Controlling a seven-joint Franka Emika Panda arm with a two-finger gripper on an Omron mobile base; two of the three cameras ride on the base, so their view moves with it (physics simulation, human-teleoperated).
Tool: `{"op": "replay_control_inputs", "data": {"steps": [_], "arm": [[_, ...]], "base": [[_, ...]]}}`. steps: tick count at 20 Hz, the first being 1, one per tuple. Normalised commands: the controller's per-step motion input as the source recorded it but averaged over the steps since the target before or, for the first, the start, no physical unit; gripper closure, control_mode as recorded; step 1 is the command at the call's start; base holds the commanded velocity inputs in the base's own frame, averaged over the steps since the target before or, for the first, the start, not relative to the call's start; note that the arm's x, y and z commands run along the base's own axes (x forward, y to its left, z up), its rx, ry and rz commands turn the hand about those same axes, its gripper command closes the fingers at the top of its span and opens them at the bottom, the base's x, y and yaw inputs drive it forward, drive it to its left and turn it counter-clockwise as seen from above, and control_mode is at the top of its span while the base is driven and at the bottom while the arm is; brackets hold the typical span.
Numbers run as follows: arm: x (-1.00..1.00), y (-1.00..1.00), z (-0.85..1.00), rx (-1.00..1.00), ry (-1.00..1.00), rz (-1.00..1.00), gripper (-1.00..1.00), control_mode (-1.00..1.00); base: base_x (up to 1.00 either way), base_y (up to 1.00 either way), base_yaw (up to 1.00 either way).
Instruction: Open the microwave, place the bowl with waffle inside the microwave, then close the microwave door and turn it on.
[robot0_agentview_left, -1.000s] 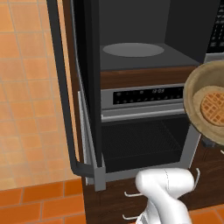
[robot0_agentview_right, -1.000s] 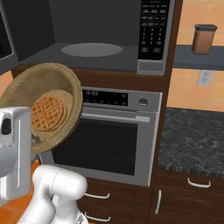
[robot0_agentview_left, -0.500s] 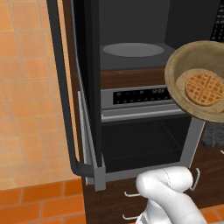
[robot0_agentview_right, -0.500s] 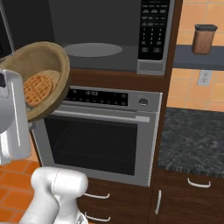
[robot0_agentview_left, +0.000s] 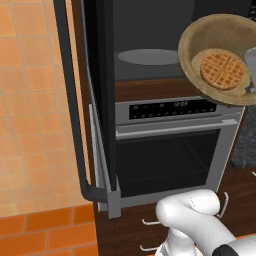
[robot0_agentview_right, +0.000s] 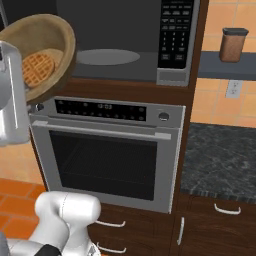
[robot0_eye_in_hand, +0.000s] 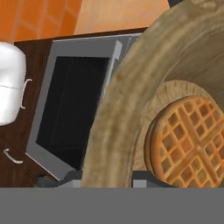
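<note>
Black glass of the microwave door (robot0_agentview_left: 97, 95), swung wide open at far left of the microwave (robot0_agentview_right: 125, 42), with long dark bar handle (robot0_agentview_left: 70, 100) running down its outer edge. Orange tiled wall (robot0_agentview_left: 30, 110) behind that door. Inside the open cavity, grey round turntable (robot0_agentview_left: 150, 56), bare. Button panel (robot0_agentview_right: 175, 32) at the right end of the microwave front. Directly under the microwave, silver oven (robot0_agentview_right: 107, 152) with a display strip and a dark window, door closed. Lower still, brown drawers (robot0_agentview_right: 200, 225) with pale handles.

Tan wooden bowl (robot0_agentview_left: 220, 57) held up in the air in front of the microwave, outside the cavity, about level with the turntable and tilted so the inside faces the cameras. Round golden waffle (robot0_agentview_left: 225, 70) lying in the bottom of the bowl. Claw (robot0_eye_in_hand: 107, 177) clamped on the bowl rim; finger tips mostly hidden by the rim in the hand view.

Right of the microwave, brown canister (robot0_agentview_right: 234, 45) on a grey shelf, and below it dark speckled bench (robot0_agentview_right: 220, 155).
</note>
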Motion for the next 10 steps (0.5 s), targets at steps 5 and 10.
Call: {"op": "replay_control_inputs", "data": {"steps": [5, 10], "arm": [[0.82, 0.0, 0.03, 0.16, -0.12, 0.0, 1.0, -1.0], [0.99, 0.0, -0.09, 0.04, 0.01, 0.0, 1.0, -1.0]], "base": [[0.0, 0.0, 0.0], [0.0, 0.0, 0.0]]}}
